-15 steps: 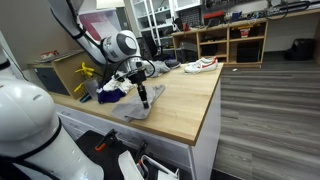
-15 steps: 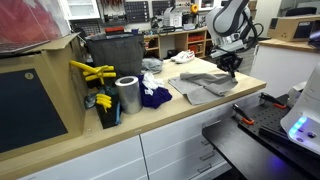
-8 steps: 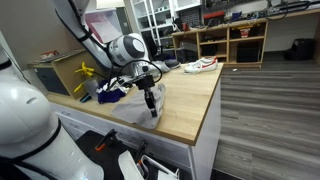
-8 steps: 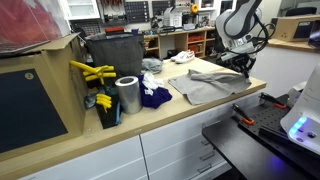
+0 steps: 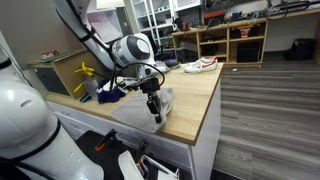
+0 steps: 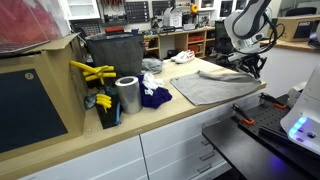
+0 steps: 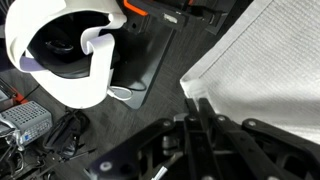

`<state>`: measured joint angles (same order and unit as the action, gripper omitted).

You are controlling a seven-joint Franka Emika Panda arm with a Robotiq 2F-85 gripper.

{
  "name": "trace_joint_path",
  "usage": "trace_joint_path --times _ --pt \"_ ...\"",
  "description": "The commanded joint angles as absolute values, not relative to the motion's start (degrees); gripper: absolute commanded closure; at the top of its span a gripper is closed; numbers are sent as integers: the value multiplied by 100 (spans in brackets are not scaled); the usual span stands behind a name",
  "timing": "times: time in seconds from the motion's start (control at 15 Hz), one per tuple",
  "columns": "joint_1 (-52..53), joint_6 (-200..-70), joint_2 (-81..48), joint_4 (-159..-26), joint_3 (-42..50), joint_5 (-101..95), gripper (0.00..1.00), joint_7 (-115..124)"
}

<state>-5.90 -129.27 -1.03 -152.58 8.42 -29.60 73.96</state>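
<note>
My gripper (image 5: 155, 113) is shut on the corner of a grey cloth (image 5: 133, 108) that lies on the wooden table (image 5: 196, 100). It holds that corner at the table's edge, just above the top. In an exterior view the cloth (image 6: 210, 88) lies stretched out flat towards the gripper (image 6: 257, 68). In the wrist view the closed fingers (image 7: 197, 105) pinch the cloth's corner (image 7: 265, 70), with the floor below.
A blue cloth (image 6: 153, 97), a silver can (image 6: 127, 95), yellow tools (image 6: 92, 72) and a black bin (image 6: 112, 55) stand at one end of the table. A pair of white shoes (image 5: 200, 65) lies at the far end. A white machine (image 7: 65, 50) sits on the black stand below.
My gripper has moved along the table towards its edge, dragging the cloth's corner with it. The crumpled cloth is now pulled out flat.
</note>
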Motion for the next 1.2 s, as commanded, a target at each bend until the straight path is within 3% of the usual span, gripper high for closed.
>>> trace_joint_path --times 0.0,0.53,1.07,1.13 --pt "-551 -12776 150 -15374 735 -2953 59 7679" --pt "-232 -13194 146 -15127 241 -2084 0 6423" --pt "-243 -13151 -410 -14123 259 -1554 0 3499" --pt "-173 -13300 -225 -14427 250 -1736 0 4055"
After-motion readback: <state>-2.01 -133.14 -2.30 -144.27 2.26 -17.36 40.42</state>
